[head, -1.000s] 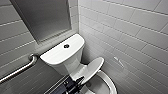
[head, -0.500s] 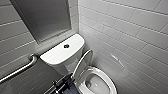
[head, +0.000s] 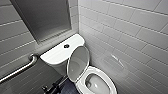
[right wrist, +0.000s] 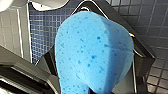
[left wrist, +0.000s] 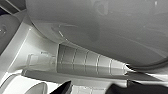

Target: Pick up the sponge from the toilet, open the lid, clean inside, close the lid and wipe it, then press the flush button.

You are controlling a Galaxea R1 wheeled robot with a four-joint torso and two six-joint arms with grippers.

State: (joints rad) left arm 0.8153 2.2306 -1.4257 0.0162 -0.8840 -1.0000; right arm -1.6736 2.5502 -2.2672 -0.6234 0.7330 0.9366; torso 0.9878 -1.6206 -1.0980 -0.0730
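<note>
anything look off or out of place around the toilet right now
Nothing stands out. The lid is raised, the toilet bowl open, the flush button sits in the tank top, and the sponge looks whole. No spill or damage shows.

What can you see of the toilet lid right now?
The lid is a smooth oval, plastic by its look, white at the edge with a greyish underside. It is raised, standing steeply tilted, with the underside facing out over the open bowl. Its lower end sits at the back of the bowl. Its top edge comes up near the front of the tank, just below the flush button. I cannot tell whether it touches the tank.
</note>
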